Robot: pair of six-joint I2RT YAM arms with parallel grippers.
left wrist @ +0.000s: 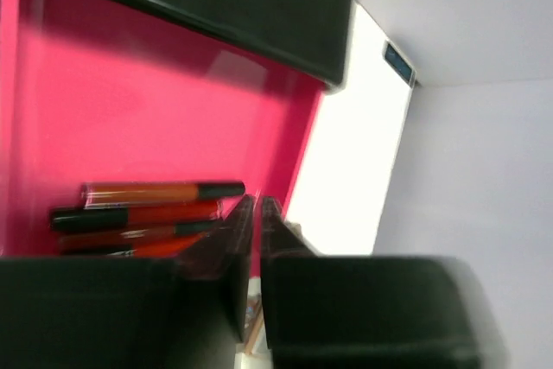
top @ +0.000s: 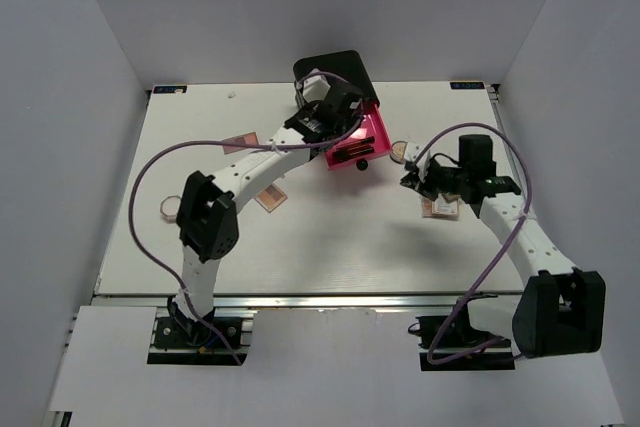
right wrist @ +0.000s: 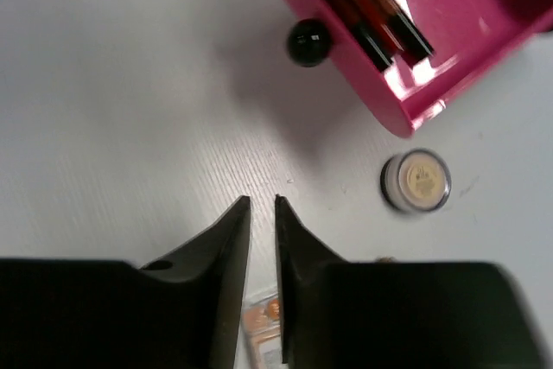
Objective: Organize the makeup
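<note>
Sticks [left wrist: 151,213] lie in the pink drawer [right wrist: 449,49], both claws are pinched nearly shut on nothing, so the right claw [right wrist: 262,205] should open wide before dropping onto the small palette [right wrist: 263,326] on the tabletop [right wrist: 112,110].

The top external camera looked steeply down from above and behind the arm bases onto the whole table [top: 330,237]. The left wrist camera sat very close, peering into the open pink drawer [left wrist: 155,118] toward 12 o'clock. The right wrist camera hung lower, facing down at the tabletop. Both wrist views shared the drawer's black-and-red sticks [right wrist: 367,10].
</note>
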